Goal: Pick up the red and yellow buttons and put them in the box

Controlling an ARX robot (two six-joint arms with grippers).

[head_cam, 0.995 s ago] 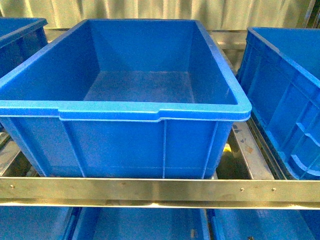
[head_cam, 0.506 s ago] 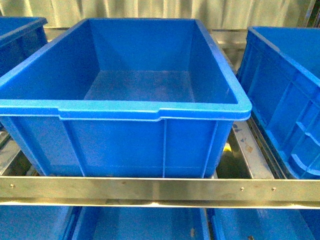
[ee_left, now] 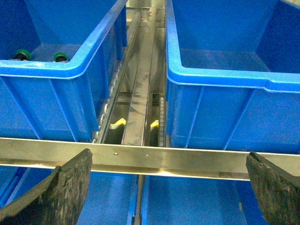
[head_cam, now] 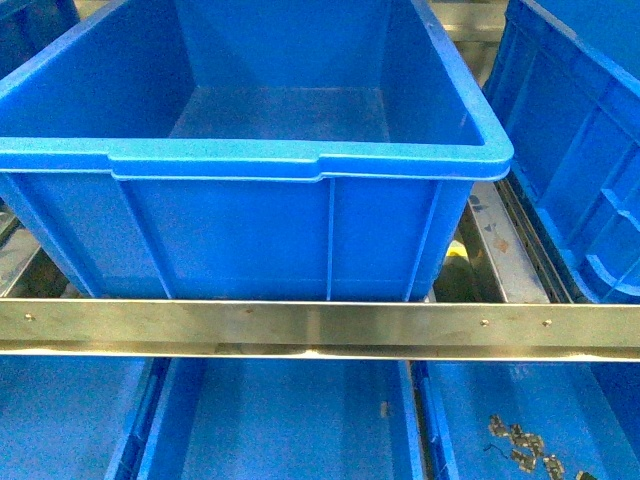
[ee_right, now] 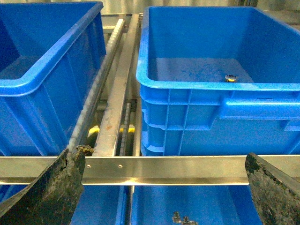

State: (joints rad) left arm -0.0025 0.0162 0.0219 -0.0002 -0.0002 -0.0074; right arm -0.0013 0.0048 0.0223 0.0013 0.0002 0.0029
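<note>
Yellow button [ee_right: 230,78] only in right wrist view

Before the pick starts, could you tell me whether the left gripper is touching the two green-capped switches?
Apart: left wrist view shows the left gripper open, well clear of the green-capped switches in their bin.

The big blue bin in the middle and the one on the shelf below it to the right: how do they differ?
The middle bin sits on the upper shelf, its visible floor bare. The lower right bin sits beneath the steel rail and holds small grey metal parts. Both are blue plastic.
</note>
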